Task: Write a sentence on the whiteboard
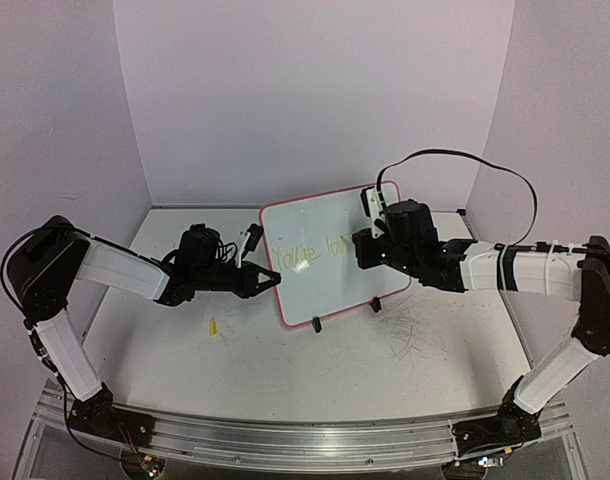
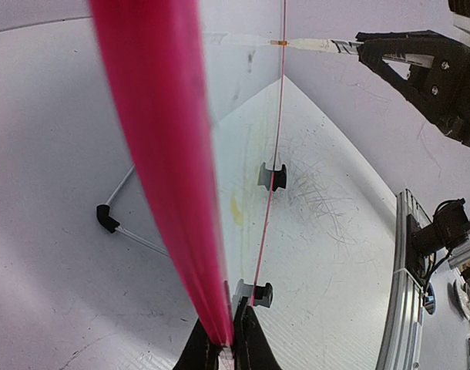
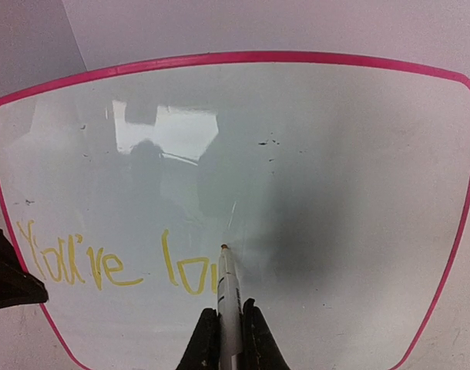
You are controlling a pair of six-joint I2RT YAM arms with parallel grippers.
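Two words of the sentence point(image 3: 112, 266) started — right gripper point(image 3: 228, 322) clenched on marker point(image 3: 227, 281), left gripper point(image 2: 226, 343) clamped on whiteboard point(image 3: 335, 154) rim; advise light tip pressure, level baseline.

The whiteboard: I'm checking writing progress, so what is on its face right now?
On the whiteboard, the sentence reads "You're lo" in yellow. The marker in the right gripper covers whatever follows.
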